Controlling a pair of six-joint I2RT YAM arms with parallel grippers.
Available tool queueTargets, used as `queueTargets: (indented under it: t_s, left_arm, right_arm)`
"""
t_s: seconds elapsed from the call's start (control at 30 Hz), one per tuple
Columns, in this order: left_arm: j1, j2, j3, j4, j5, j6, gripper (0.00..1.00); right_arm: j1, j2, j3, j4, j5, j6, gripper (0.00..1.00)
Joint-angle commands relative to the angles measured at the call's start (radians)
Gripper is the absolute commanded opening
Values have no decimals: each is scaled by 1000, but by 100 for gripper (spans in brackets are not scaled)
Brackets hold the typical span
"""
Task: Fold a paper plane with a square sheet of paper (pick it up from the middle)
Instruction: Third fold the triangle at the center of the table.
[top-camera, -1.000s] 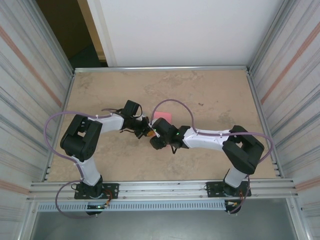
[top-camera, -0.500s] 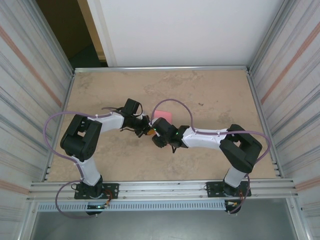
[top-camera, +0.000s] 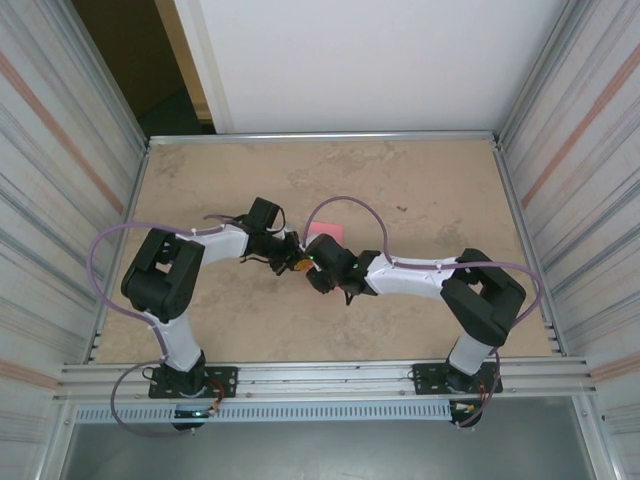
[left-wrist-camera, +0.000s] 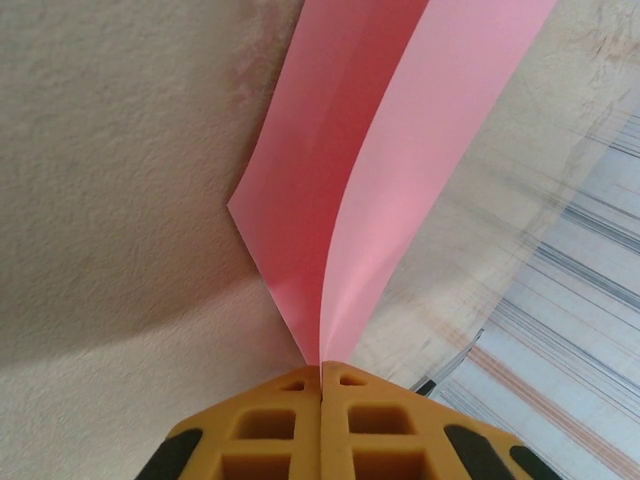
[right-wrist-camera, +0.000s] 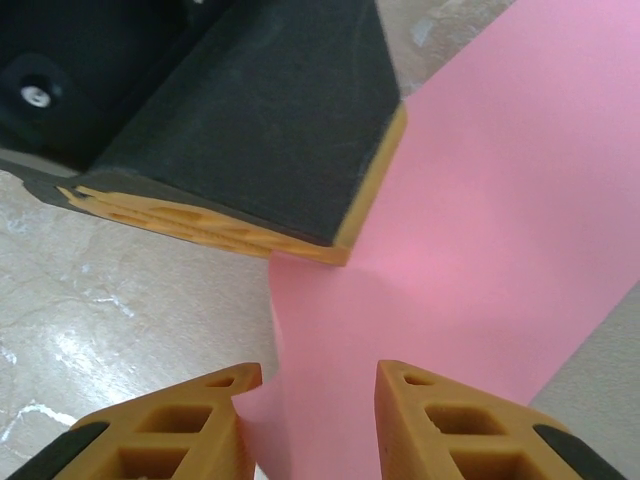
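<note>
Table (top-camera: 430, 190) – tan, mottled top, walled by pale striped sheets on both sides.

Left arm (top-camera: 215, 243) and right arm (top-camera: 420, 278) – both reach inward, and their wrists meet near the middle of the table, slightly left of centre.

Pink sheet of paper (left-wrist-camera: 370, 150) – folded, with one long straight crease and two layers that spread apart away from the grip. It is off the surface at the gripped end, and a corner reaches toward the table. From above, a small pink patch (top-camera: 325, 231) shows just beyond the two wrists.

Left gripper (left-wrist-camera: 320, 375) – jaws pressed together, pinching the narrow end of the paper where the two layers converge.

Right gripper (right-wrist-camera: 310, 400) – jaws stand apart with a clear gap. The paper's edge (right-wrist-camera: 500, 250) passes between the orange fingers (right-wrist-camera: 430, 420), and it is not clamped. The other claw's black body and orange pad sit just above, close by.
</note>
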Motion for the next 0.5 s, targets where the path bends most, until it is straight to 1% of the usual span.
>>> queueTargets:
  t_s: [0.0, 0.3, 0.47]
  left_arm:
    - [4, 11, 26, -24, 23, 10, 5]
    - [3, 12, 29, -24, 24, 9, 5]
    - [4, 11, 26, -24, 22, 9, 5]
  right_arm:
    - [-14, -39, -28, -1, -10, -13, 35]
    - [-17, -38, -42, 0, -35, -33, 34]
    - [-17, -33, -28, 19, -59, -35, 32]
